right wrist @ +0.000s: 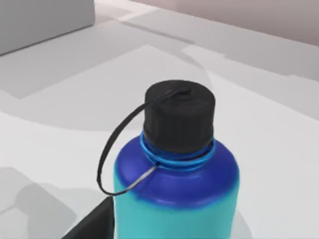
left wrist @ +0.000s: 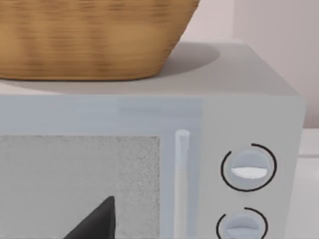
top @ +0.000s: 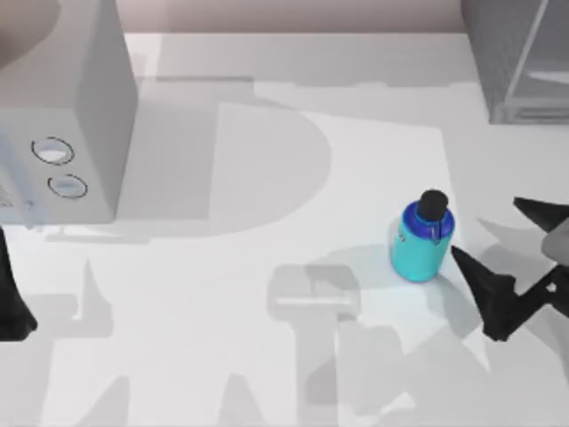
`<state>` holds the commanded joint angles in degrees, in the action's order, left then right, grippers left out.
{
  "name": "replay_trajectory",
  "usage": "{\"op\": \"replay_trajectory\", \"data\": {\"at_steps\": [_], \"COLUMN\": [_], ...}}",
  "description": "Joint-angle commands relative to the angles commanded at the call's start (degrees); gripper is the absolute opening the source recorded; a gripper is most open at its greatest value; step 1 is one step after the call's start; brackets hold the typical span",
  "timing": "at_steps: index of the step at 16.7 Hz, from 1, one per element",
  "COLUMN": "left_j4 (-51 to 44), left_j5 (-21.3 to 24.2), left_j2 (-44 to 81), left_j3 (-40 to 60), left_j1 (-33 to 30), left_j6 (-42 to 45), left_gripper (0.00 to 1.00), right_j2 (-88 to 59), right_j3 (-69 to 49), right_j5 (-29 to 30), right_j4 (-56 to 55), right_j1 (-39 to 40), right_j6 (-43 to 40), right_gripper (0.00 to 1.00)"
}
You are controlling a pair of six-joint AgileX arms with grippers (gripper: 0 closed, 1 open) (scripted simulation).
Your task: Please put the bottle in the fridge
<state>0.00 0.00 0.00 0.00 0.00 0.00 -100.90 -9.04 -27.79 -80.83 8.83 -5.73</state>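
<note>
The turquoise bottle [top: 421, 238] with its dark blue shoulder and black cap stands upright on the white table, right of centre. The right wrist view shows the bottle [right wrist: 175, 199] close up, its thin loop strap hanging from the cap. My right gripper [top: 485, 228] is open just to the right of the bottle, one finger behind it and one in front, not touching it. The dark grey fridge [top: 516, 62] with its pale glassy front stands at the far right corner. My left gripper [top: 11, 307] is parked at the left edge, and one of its fingers [left wrist: 94, 223] points at the microwave.
A light grey microwave [top: 67, 107] with two round dials [left wrist: 248, 168] stands at the far left, with a wicker basket [left wrist: 89, 37] on top. Open table lies between the microwave and the bottle, and between the bottle and the fridge.
</note>
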Motion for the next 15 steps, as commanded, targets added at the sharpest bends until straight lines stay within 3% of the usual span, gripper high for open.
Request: {"op": "replay_trajectory", "data": {"at_steps": [6, 15], "left_j4": [0.00, 0.00], "left_j5": [0.00, 0.00], "left_j2": [0.00, 0.00], "left_j3": [0.00, 0.00], "left_j1": [0.00, 0.00], "left_j6": [0.00, 0.00], "left_gripper": [1.00, 1.00], "right_j2": [-13.84, -15.62], "right_j3": [-1.15, -1.23], "right_j5": [-3.88, -4.25], "right_j4": [-11.02, -12.17], "right_j1": [1.30, 1.38], "right_j6": [-0.85, -0.89], "right_gripper": [1.00, 1.00]}}
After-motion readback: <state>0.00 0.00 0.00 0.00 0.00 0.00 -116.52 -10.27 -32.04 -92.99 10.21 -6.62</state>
